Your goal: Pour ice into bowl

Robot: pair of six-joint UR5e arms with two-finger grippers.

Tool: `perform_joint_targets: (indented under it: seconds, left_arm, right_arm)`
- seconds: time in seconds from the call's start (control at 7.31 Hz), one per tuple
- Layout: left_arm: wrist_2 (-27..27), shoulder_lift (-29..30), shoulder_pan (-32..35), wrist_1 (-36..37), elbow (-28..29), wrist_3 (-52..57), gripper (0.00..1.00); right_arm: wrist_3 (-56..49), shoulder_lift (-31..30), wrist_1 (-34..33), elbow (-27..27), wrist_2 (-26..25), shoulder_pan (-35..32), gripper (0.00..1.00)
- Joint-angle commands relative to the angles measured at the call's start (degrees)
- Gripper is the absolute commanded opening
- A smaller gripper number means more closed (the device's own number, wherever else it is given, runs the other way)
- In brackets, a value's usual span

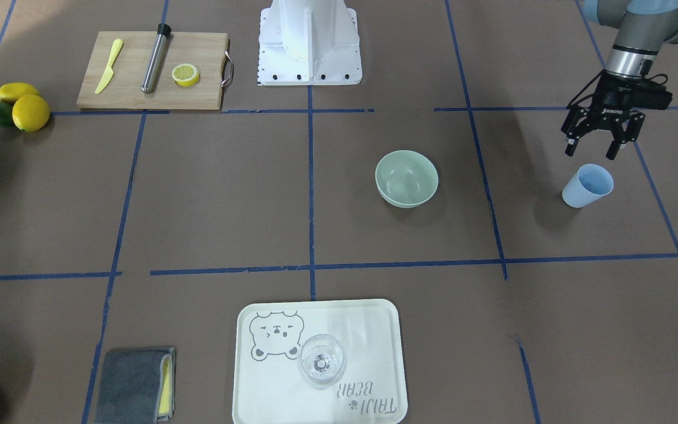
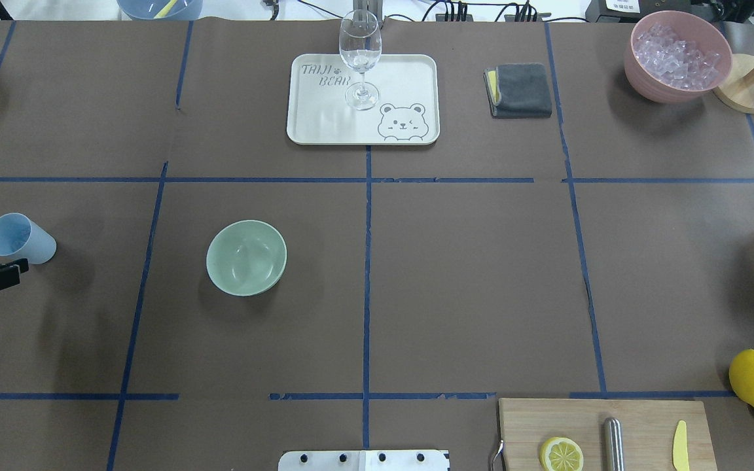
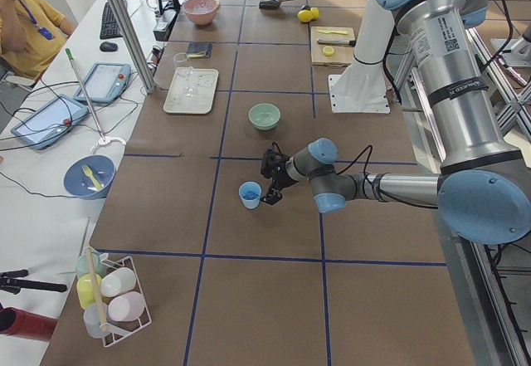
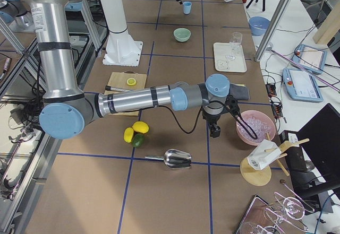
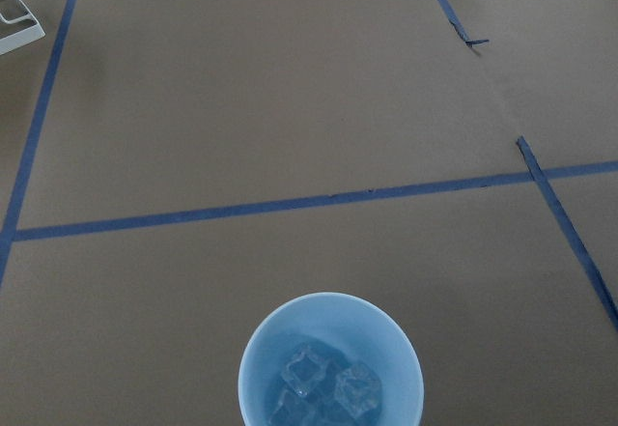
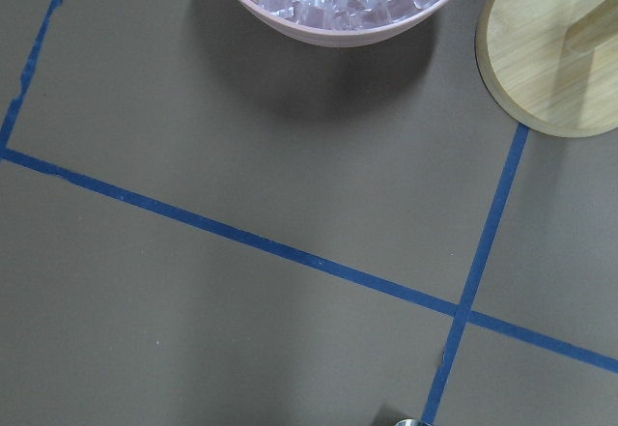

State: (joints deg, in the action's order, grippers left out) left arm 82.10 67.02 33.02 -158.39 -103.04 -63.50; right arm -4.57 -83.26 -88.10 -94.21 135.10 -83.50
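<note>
Several clear cubes of ice (image 5: 326, 391) lie in a light blue cup (image 1: 587, 186) that stands upright on the table. My left gripper (image 1: 590, 153) hangs open just behind and above the cup's rim, touching nothing. The mint-green bowl (image 1: 406, 178) stands empty toward the table's middle, well apart from the cup; the overhead view shows the bowl (image 2: 246, 257) to the right of the cup (image 2: 19, 238). My right gripper (image 4: 215, 132) shows only in the exterior right view, hovering beside a pink container; it is open.
The pink container (image 2: 677, 55) is full of ice, next to a round wooden base (image 2: 747, 91). A tray (image 2: 410, 72) carries a stemmed glass (image 2: 360, 59). There are also a grey cloth (image 2: 520, 90), a cutting board (image 1: 153, 70) with a lemon half, whole lemons (image 1: 28, 111) and a metal scoop (image 4: 177, 159).
</note>
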Motion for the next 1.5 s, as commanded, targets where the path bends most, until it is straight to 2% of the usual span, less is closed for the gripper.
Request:
perform_joint_targets:
  seconds: [0.0,0.41,1.09,1.37]
  left_arm:
    - [-5.0,1.0,-2.9,-1.4,3.7,-2.9,0.99]
    - [-7.2,5.4,-2.9,-3.3,9.2,-2.5,0.97]
    - [-7.5,8.4,-2.9,-3.5,12.2,-0.1,0.9]
    - [-7.5,8.4,-1.8,-4.8,12.3,3.4,0.89]
  right_arm:
    - [0.0,-0.1,0.1,0.0,0.2,-0.3,1.0]
    - [0.0,-0.1,0.1,-0.3,0.2,-0.5,1.0]
    - [0.1,0.0,0.1,-0.3,0.2,-0.8,1.0]
    - [0.1,0.1,0.0,-0.3,0.2,-0.8,1.0]
